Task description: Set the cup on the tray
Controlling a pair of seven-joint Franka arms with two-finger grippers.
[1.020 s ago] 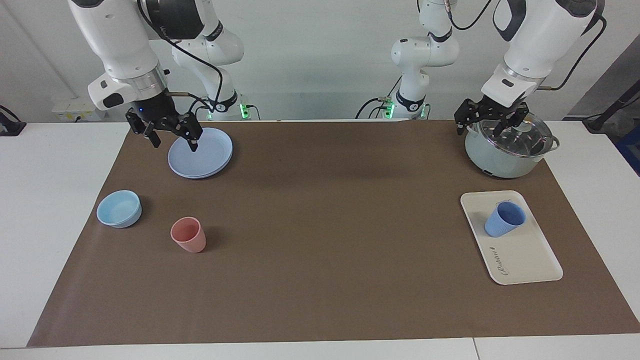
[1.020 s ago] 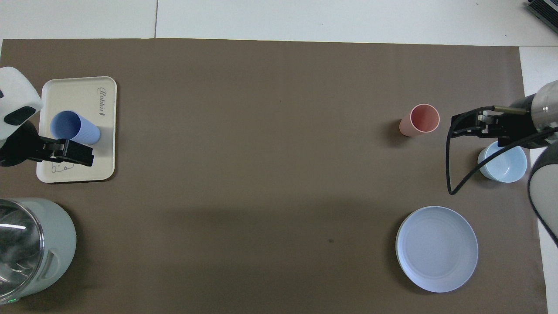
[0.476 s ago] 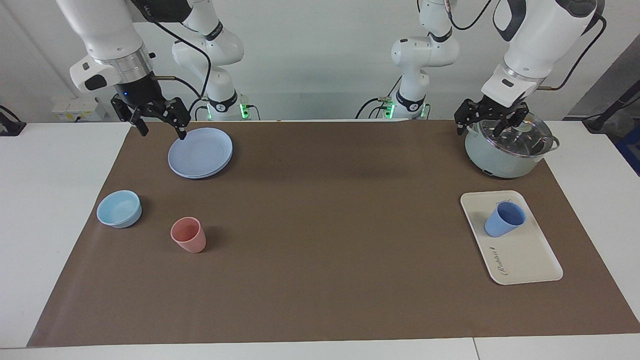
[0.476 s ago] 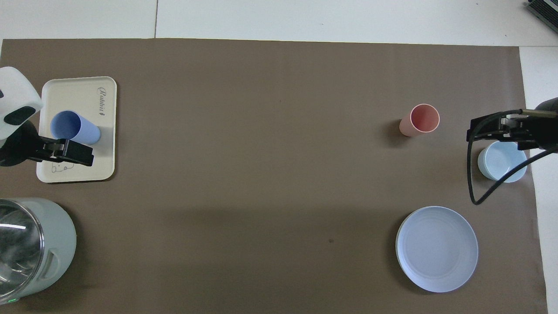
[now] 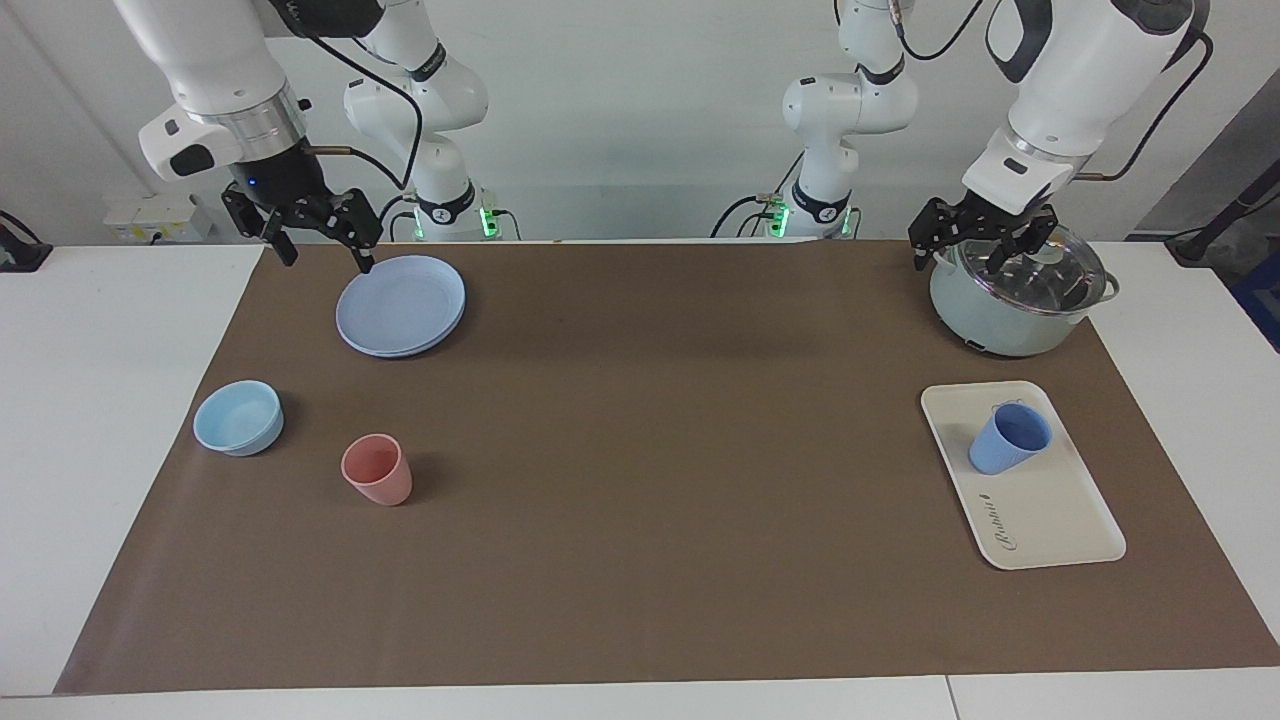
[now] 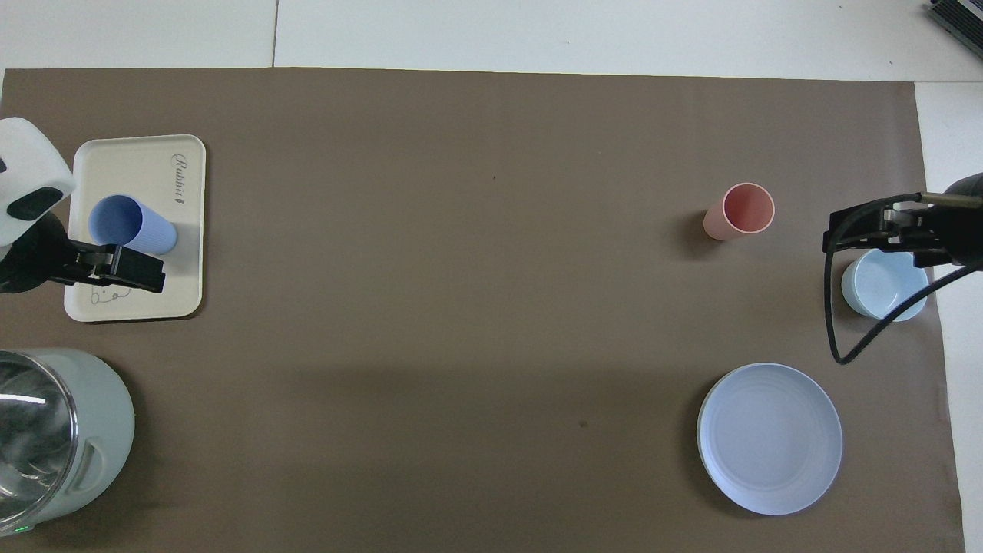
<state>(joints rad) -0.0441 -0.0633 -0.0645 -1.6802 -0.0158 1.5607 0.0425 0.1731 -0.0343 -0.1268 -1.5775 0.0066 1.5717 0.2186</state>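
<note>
A: Arms first, starting at the right arm's end of the table: where is the right gripper (image 5: 322, 250)?

B: It hangs in the air over the mat, farther from the robots than the round plate (image 5: 401, 305), fingers spread wide, holding nothing.

A: What lies around it?

B: A shallow bowl (image 5: 238, 417) and a pink cup (image 5: 377, 469) stand on the mat, both farther from the robots than the plate. The bowl is nearest that end of the table, the pink cup just toward the middle from it.

A: And at the left arm's end?

B: The blue cup (image 5: 1009, 439) stands on the tray (image 5: 1040, 510), in the half nearer the robots, well apart from the lettering. Nearer the robots sits a pot (image 5: 1015, 300) with a glass lid (image 5: 1040, 265).

A: The left gripper (image 5: 975, 245)?

B: It hangs high above the table with its fingers apart, gripping nothing, clear of the blue cup
</note>
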